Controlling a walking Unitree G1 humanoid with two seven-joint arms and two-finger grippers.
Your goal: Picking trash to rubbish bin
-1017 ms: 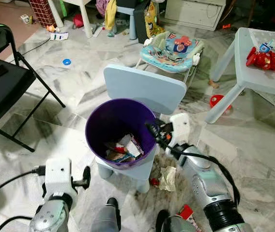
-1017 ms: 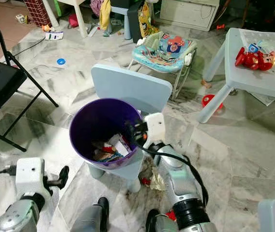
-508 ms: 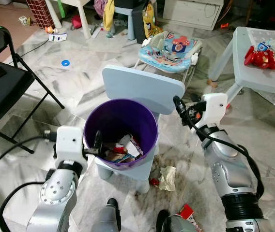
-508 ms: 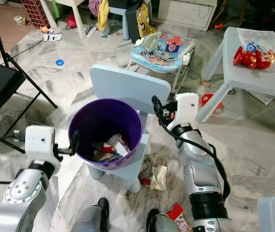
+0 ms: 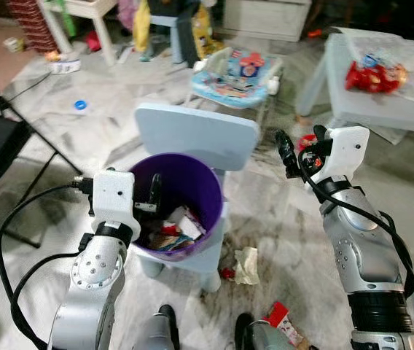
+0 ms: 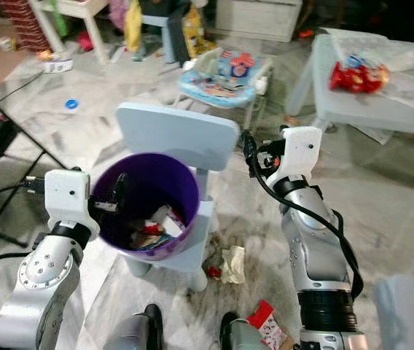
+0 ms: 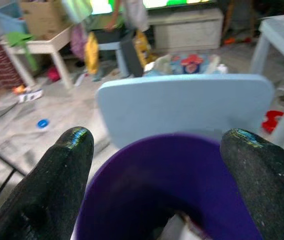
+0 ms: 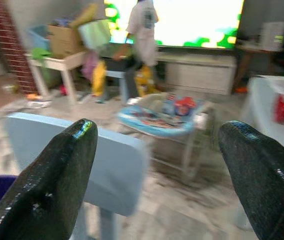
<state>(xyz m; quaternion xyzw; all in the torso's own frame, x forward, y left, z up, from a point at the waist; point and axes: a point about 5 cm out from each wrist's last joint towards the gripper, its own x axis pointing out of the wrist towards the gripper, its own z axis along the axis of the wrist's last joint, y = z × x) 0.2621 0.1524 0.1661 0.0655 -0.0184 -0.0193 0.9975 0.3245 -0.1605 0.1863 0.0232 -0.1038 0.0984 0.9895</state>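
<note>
In the left eye view, a round purple rubbish bin (image 5: 185, 197) is seen standing on the seat of a small pale blue chair (image 5: 196, 136), with mixed wrappers and paper heaped at its bottom. A crumpled pale piece of trash (image 5: 247, 265) is seen on the marble floor (image 5: 83, 138) just beside the chair's front leg, and a red packet (image 5: 282, 321) lies nearer the robot. The left tool (image 5: 154, 193) is held at the bin's near rim, its fingers pointing nearly level above the bin. The right tool (image 5: 286, 153) is raised beside the chair's backrest, apart from it.

In the right eye view, a pale desk (image 6: 382, 95) carrying a red toy (image 6: 356, 76) is shown to the right.

In the left wrist view, the left tool (image 7: 157, 150) is shown spread wide with nothing held, the bin's rim and the backrest framed between its fingers (image 7: 64, 165).

In the right wrist view, the right tool (image 8: 157, 145) is likewise spread wide and empty; a baby bouncer (image 8: 167, 112) and a bright screen (image 8: 177, 22), blurred, are seen beyond.
</note>
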